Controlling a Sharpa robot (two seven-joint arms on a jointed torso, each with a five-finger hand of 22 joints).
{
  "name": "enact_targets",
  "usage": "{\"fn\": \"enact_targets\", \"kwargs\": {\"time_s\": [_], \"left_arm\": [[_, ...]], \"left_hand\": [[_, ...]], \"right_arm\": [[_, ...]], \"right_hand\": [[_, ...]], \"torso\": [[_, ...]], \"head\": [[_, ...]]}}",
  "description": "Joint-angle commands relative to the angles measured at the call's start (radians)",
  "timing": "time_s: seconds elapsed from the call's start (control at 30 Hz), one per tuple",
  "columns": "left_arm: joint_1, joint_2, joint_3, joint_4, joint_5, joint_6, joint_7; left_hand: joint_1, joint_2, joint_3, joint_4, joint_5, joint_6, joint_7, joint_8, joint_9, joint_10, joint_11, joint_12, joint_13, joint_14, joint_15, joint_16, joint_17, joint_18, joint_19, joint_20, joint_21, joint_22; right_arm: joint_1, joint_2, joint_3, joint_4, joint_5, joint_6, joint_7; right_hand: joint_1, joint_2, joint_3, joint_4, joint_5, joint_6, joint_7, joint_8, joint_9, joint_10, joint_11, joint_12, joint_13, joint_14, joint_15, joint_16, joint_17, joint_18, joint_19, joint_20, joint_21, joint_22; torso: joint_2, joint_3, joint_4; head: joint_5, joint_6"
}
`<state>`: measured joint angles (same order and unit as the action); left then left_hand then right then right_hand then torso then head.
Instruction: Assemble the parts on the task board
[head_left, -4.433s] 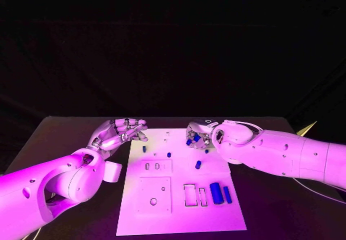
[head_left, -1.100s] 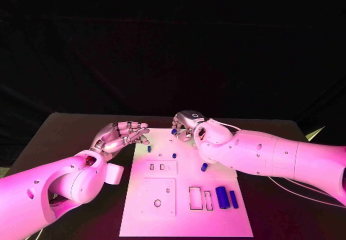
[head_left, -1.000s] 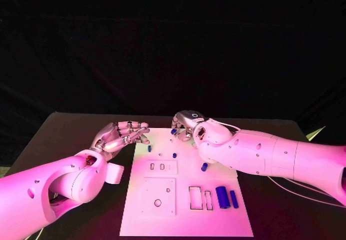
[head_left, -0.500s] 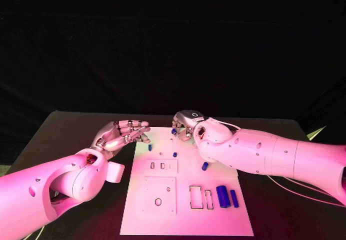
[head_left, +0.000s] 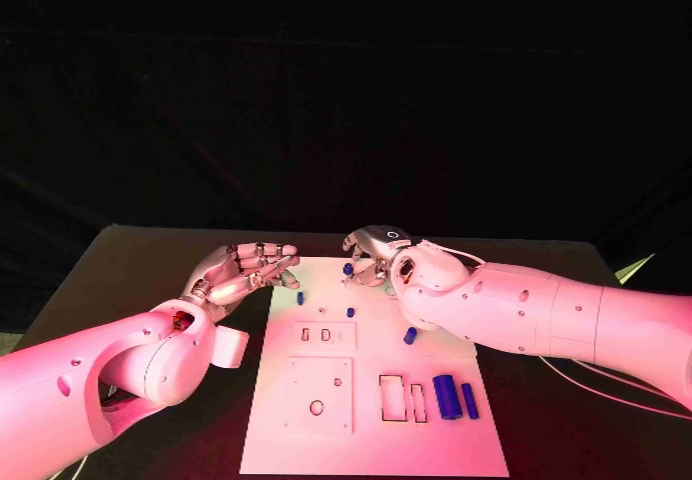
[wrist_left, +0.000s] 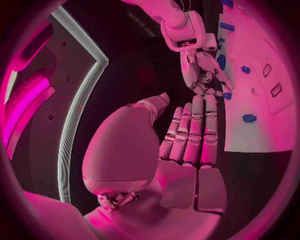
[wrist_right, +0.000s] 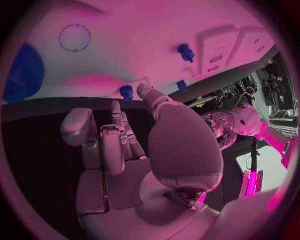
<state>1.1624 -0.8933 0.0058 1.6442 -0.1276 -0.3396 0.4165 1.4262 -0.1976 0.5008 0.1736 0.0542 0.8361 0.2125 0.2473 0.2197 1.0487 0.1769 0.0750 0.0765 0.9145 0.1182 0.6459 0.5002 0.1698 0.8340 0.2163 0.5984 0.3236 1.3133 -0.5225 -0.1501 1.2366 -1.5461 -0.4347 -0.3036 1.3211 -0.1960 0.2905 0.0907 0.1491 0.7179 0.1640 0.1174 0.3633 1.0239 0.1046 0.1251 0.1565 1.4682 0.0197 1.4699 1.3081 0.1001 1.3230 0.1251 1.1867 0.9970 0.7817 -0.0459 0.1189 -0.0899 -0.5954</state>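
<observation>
Two hands at board (head_left: 368, 420) far edge | right hand (head_left: 378, 255) empty, fingers apart, beside peg (head_left: 348, 269) | left hand (head_left: 245, 272) spread, empty | we press no pegs down.

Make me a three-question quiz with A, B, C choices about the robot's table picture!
1. Where does the white task board lie?
A. middle of the black table
B. on the floor
C. in a hand

2. What colour are the small parts, like the big cylinder?
A. yellow
B. blue
C. green

3. What is the silver left hand doing?
A. gripping the board
B. holding a part
C. holding nothing, fingers apart

Answers: 1 A, the board rests between both arms; 2 B, head view shows them blue; 3 C, its palm is bare.
</observation>
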Motion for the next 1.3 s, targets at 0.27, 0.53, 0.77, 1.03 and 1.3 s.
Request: {"fn": "enact_targets", "kwargs": {"time_s": [0.27, 0.53, 0.77, 1.03, 1.3], "left_arm": [[0.002, -0.009, 0.001, -0.012, -0.002, -0.001, 0.006], [0.002, -0.014, 0.001, -0.016, 0.0, 0.002, 0.007], [0.001, -0.014, 0.001, -0.019, 0.0, 0.006, 0.007], [0.001, -0.008, 0.001, -0.023, 0.003, 0.012, 0.008], [0.001, -0.007, 0.001, -0.023, 0.003, 0.015, 0.009]], "left_hand": [[-0.009, 0.003, -0.002, -0.009, -0.003, -0.009, 0.024, -0.001, 0.003, -0.011, -0.001, -0.003, 0.001, -0.009, -0.003, 0.009, -0.001, 0.01, 0.002, -0.003, 0.03, 0.016], [-0.009, 0.003, -0.002, -0.009, -0.003, -0.01, 0.024, -0.002, 0.003, -0.011, -0.001, -0.003, 0.001, -0.009, -0.003, 0.01, -0.001, 0.01, 0.002, -0.003, 0.033, 0.018], [-0.009, 0.003, -0.002, -0.01, -0.003, -0.01, 0.023, -0.001, 0.003, -0.011, -0.002, -0.003, 0.001, -0.009, -0.003, 0.01, -0.001, 0.01, 0.002, -0.003, 0.034, 0.019], [-0.009, 0.003, -0.002, -0.01, -0.003, -0.01, 0.023, -0.001, 0.003, -0.011, -0.002, -0.003, 0.001, -0.009, -0.003, 0.01, -0.001, 0.01, 0.002, -0.003, 0.034, 0.019], [-0.01, 0.003, -0.002, -0.01, -0.003, -0.01, 0.023, -0.001, 0.004, -0.01, -0.002, -0.002, 0.001, -0.009, -0.003, 0.01, -0.001, 0.01, 0.002, -0.003, 0.037, 0.02]], "right_arm": [[0.014, -0.153, 0.004, 0.141, 0.05, -0.054, 0.029], [0.042, -0.302, 0.008, 0.25, 0.186, -0.012, 0.032], [0.049, -0.359, 0.009, 0.257, 0.254, 0.063, 0.017], [0.04, -0.348, 0.009, 0.211, 0.274, 0.103, 0.007], [0.021, -0.309, 0.009, 0.167, 0.278, 0.098, 0.012]], "right_hand": [[0.053, 0.011, 0.032, 0.032, 0.099, 0.145, 0.015, 0.076, 0.038, 0.088, -0.002, 0.096, 0.03, 0.067, 0.001, 0.035, 0.078, -0.013, 0.058, -0.003, 0.079, 0.126], [0.034, -0.04, 0.062, 0.036, 0.02, 0.147, -0.012, 0.121, 0.057, 0.187, -0.043, 0.647, 0.487, 0.072, -0.033, 0.05, 0.108, -0.024, 0.071, -0.025, 0.121, 0.192], [0.05, -0.018, -0.087, 0.106, 0.026, 0.018, 0.006, 0.204, 0.093, 0.442, -0.017, 1.367, 1.297, 0.103, -0.008, 0.101, 0.263, -0.048, 0.133, -0.011, 0.215, 0.336], [0.092, 0.0, -0.126, 0.144, 0.042, -0.009, 0.005, 0.245, 0.102, 0.497, -0.017, 1.414, 1.364, 0.101, -0.006, 0.099, 0.254, -0.1, 0.248, -0.009, 0.384, 0.574], [0.098, 0.005, -0.12, 0.149, 0.047, -0.006, 0.007, 0.25, 0.101, 0.501, -0.016, 1.416, 1.368, 0.101, -0.005, 0.099, 0.255, -0.1, 0.248, -0.009, 0.384, 0.574]], "torso": [[-0.004, 0.0097, -0.0218], [-0.006, 0.0178, -0.0326], [-0.004, 0.0173, -0.0299], [-0.007, 0.0145, -0.0278], [-0.006, 0.0127, -0.0279]], "head": [[0.001, 0.014], [-0.004, 0.018], [-0.01, 0.018], [-0.018, 0.01], [-0.017, 0.006]]}}
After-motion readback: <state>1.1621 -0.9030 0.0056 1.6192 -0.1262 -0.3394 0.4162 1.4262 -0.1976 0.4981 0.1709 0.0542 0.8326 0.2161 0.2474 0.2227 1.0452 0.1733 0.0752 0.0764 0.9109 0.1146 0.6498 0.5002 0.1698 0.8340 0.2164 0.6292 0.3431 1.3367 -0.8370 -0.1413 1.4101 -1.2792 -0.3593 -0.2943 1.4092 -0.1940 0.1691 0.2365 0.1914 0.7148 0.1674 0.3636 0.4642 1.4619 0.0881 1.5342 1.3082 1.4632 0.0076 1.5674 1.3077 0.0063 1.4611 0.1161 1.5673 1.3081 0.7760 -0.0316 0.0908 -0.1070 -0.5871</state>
